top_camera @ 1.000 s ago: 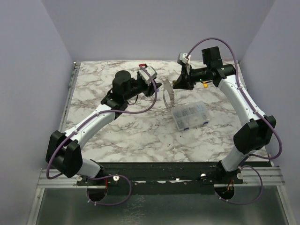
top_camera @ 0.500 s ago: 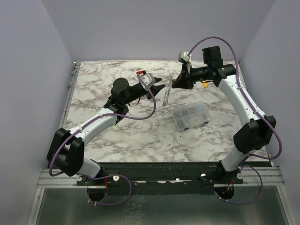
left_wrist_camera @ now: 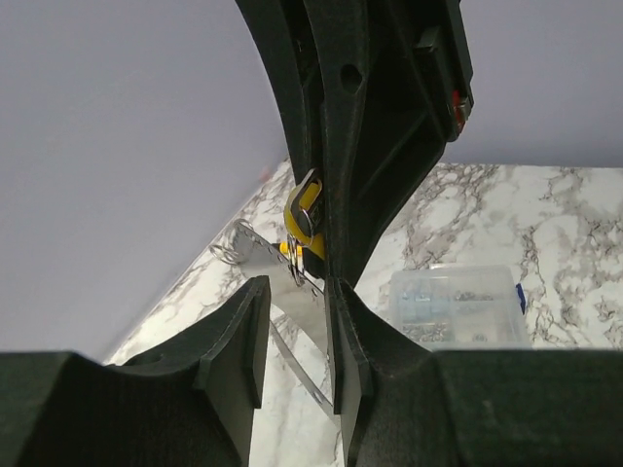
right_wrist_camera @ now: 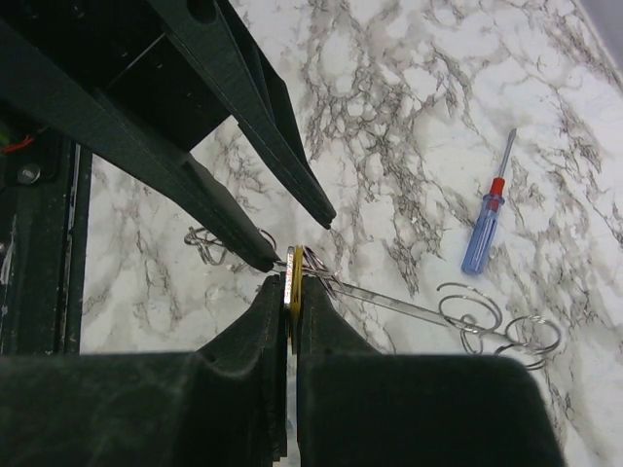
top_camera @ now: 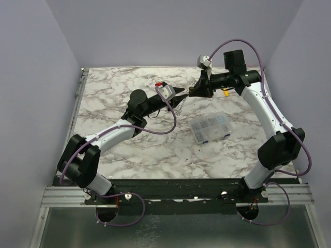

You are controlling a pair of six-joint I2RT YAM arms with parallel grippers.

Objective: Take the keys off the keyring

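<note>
- Box (top_camera: 209, 127) is sitting on the bench (top_camera: 147, 152), holding small grey bits.
- Right end effector (top_camera: 192, 93) is clenching a key (right_wrist_camera: 293, 277).
- Left end effector (left_wrist_camera: 295, 295) is straddling the keyring (left_wrist_camera: 302, 309); cannot tell whether it is gripping.

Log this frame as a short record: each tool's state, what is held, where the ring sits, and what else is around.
left tool: open, fingers either side of the keyring band
right tool: shut on yellow key
keyring position: between the two tools
key freed from ring: cannot tell
also present: clear box, blue-and-red screwdriver
</note>
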